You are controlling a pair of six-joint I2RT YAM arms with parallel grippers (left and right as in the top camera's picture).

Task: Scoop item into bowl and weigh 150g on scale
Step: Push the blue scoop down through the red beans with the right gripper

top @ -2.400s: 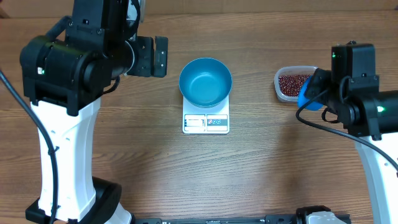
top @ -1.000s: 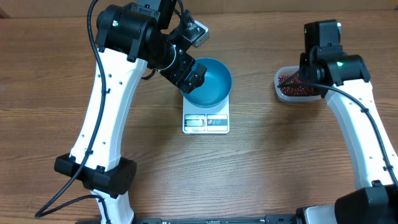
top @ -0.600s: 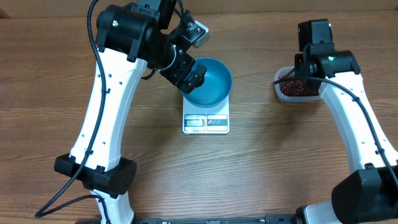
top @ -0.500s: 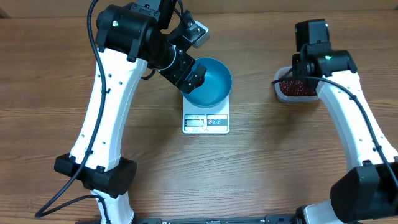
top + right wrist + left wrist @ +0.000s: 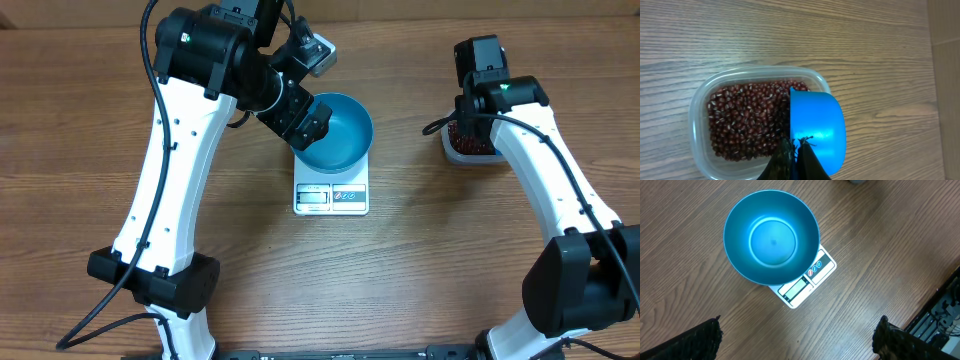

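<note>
The blue bowl (image 5: 335, 135) (image 5: 771, 237) stands empty on the white scale (image 5: 331, 198) (image 5: 807, 277), whose display strip faces the table's front. My left gripper (image 5: 305, 122) (image 5: 797, 330) hovers over the bowl's left rim, open with nothing between its fingers. The item, dark red-brown beans (image 5: 747, 120), fills a clear tub (image 5: 470, 148) (image 5: 700, 107) at the right. Above the tub's right side, my right gripper (image 5: 795, 142) is shut on a small blue scoop (image 5: 817, 130). The scoop is turned on its side with its edge down among the beans.
Bare wooden table surrounds the scale and the tub. Both white arms rise from bases at the front edge, the left (image 5: 150, 280) and the right (image 5: 580, 290).
The left arm swung from the far left to above the bowl, then held still. The right arm moved left over the tub, bringing the scoop down to the beans.
</note>
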